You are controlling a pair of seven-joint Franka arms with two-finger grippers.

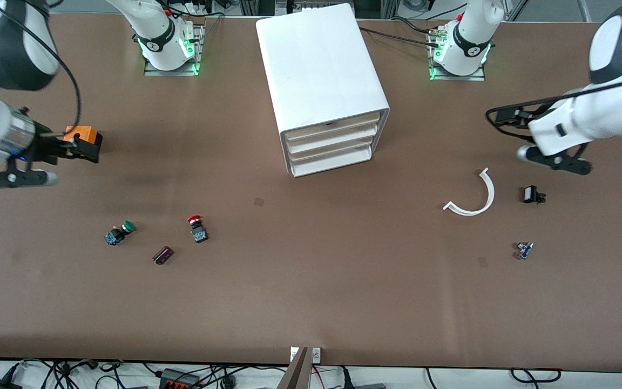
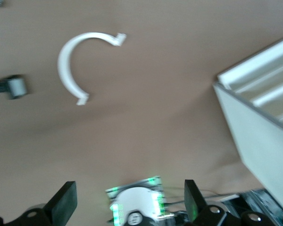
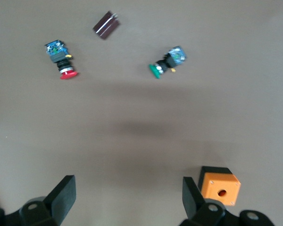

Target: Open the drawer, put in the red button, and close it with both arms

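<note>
The red button [image 1: 196,227] lies on its side on the brown table, toward the right arm's end; it also shows in the right wrist view [image 3: 63,63]. The white drawer unit [image 1: 327,81] stands mid-table near the bases, with all its drawers [image 1: 332,146] shut; its corner shows in the left wrist view [image 2: 254,84]. My right gripper [image 1: 54,154] [image 3: 129,197] is open and empty, up in the air beside the orange box [image 1: 83,135]. My left gripper [image 1: 508,119] [image 2: 130,202] is open and empty, above the table at the left arm's end.
A green button [image 1: 119,232] [image 3: 167,61] and a small dark block [image 1: 163,255] [image 3: 106,24] lie near the red button. The orange box [image 3: 219,186] sits by one right fingertip. A white arc [image 1: 475,197] [image 2: 73,61], a black-and-white part [image 1: 532,194] [image 2: 12,86] and a small blue part [image 1: 524,249] lie under the left arm.
</note>
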